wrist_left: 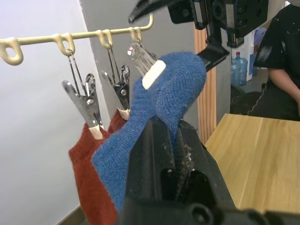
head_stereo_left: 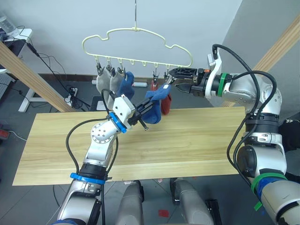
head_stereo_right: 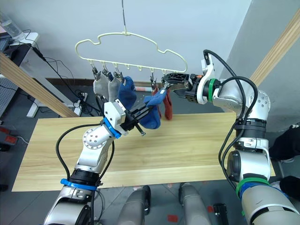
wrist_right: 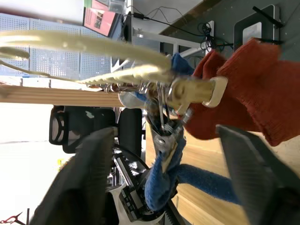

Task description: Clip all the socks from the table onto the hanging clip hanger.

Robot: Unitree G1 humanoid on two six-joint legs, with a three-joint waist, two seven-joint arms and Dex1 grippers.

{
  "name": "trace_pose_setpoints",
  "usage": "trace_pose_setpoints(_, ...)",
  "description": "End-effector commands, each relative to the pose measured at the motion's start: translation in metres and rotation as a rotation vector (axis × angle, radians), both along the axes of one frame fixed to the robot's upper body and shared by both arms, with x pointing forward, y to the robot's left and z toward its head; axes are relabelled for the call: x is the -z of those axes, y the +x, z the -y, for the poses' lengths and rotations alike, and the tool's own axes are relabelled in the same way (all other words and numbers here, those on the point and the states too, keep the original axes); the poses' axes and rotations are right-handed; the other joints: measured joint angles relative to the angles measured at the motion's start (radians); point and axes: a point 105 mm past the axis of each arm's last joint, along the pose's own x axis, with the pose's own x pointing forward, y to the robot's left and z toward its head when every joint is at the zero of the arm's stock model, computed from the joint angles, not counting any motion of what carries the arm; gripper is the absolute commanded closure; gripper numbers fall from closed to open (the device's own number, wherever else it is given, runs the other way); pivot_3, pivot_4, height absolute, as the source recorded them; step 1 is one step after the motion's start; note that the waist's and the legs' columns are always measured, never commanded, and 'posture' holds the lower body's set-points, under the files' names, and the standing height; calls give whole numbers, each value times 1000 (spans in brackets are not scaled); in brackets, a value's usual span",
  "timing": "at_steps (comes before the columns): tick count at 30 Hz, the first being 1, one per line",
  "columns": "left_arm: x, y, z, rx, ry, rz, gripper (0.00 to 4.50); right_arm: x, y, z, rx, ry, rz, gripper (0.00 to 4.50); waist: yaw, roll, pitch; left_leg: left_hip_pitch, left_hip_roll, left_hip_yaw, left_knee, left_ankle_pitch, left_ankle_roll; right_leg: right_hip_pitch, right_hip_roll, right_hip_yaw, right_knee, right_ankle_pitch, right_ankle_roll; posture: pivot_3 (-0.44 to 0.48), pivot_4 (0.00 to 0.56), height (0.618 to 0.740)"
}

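Observation:
The pale yellow clip hanger (head_stereo_left: 136, 43) hangs above the table's (head_stereo_left: 197, 145) far edge. Two grey socks (head_stereo_left: 107, 82), a blue sock (head_stereo_left: 125, 85) and two rust-red socks (head_stereo_left: 166, 106) hang from its clips. My left gripper (head_stereo_left: 149, 108) is shut on a second blue sock (head_stereo_left: 155, 99), lifted so its top touches a metal clip (wrist_left: 149, 65) beside the red socks (wrist_left: 91, 180). My right gripper (head_stereo_left: 175, 78) is open, its fingers on either side of that clip (wrist_right: 164, 136).
Slanted wooden poles of a frame stand at the left (head_stereo_left: 28, 75) and at the right (head_stereo_left: 281, 44). A white desk (head_stereo_left: 21, 35) with cables is at the far left. A person in black (wrist_left: 281, 61) sits beyond the table's end.

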Motion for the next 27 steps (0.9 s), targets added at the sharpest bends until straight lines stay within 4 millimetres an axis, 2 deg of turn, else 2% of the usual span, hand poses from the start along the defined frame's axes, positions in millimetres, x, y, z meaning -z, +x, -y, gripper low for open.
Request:
trace_pose_setpoints(1,-11,-4,6,21,-20,46,4500,-13,-5,10,11,33,57,20,1,0,0,0,0,0,0,0,0,0,0,0,0,0,0,-5,330,740)
trace_pose_setpoints(8,-5,2,11,23,-22,-16,4500,-6,-34,36,-69,-289,293,20,4,0,0,-1,0,-1,1,0,0,1,-1,-1,-2,0,0,-12,326,740)
trace_pose_setpoints(12,6,10,20,42,-40,-136,3494,4,-47,50,-34,-602,535,0,3,0,0,0,0,-2,2,0,0,2,0,-1,-1,-3,4,-34,319,740)
trace_pose_setpoints(17,20,10,19,59,-28,-253,1959,24,-49,51,-22,-661,626,0,-7,0,0,0,1,-1,8,0,1,2,1,0,1,-3,6,-45,308,740)
trace_pose_setpoints(22,25,11,-4,11,-40,-343,449,42,-49,56,-19,-838,801,0,-7,0,0,2,0,-1,13,0,0,2,1,1,8,-3,6,-37,301,740)
trace_pose_setpoints(23,24,9,-16,-9,-43,-365,138,44,-47,61,4,-871,835,0,-8,0,0,2,0,-1,13,0,0,2,1,1,9,-3,6,-26,299,740)
trace_pose_setpoints(26,26,-9,-66,-97,-44,-476,9,52,-45,69,66,-922,925,0,-15,0,0,4,1,-1,13,0,0,2,1,2,11,-3,6,-14,301,740)
trace_pose_setpoints(27,27,-14,-77,-123,-38,-504,9,54,-46,69,67,-933,950,0,-17,0,0,4,1,-1,13,0,0,2,2,2,11,-3,6,-9,302,740)
